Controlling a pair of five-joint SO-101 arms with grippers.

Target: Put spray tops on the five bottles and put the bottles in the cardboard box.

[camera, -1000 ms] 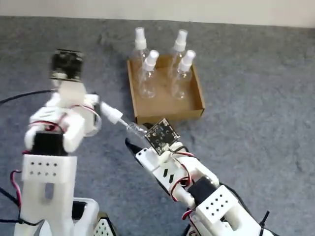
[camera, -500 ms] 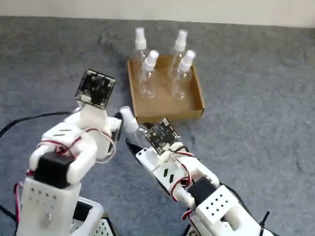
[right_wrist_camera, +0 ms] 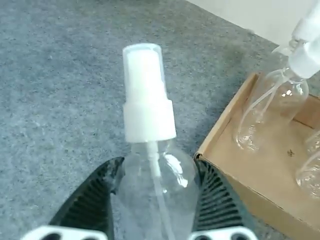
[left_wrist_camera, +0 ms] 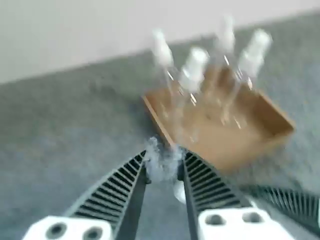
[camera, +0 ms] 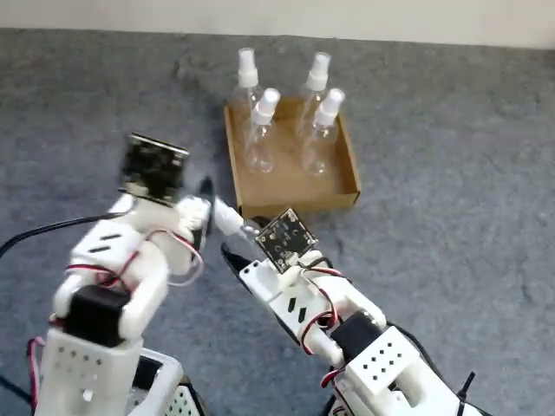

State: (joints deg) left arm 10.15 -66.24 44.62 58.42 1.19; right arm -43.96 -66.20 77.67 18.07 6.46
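Note:
My right gripper [right_wrist_camera: 159, 162] is shut on a clear bottle [right_wrist_camera: 155, 190] with a white spray top [right_wrist_camera: 147, 100] on its neck. In the high view this gripper [camera: 244, 240] holds the bottle [camera: 248, 230] just in front of the cardboard box [camera: 295, 204], spray top [camera: 229, 218] pointing left. My left gripper [camera: 208, 215] hangs at the spray top's end. In the left wrist view its jaws [left_wrist_camera: 163, 157] stand a narrow gap apart with a white blur at the tips. Nothing grips the spray top in the right wrist view. Several capped bottles [camera: 260, 139] stand in the box.
Grey carpet [camera: 451, 260] covers the table around the box, with open room to its right and left. A pale wall [camera: 390, 17] runs along the far edge. Both arm bases stand at the near edge.
A second ago the left gripper held the spray top; since then its wrist has turned and the arm has moved. The right arm and bottle kept still.

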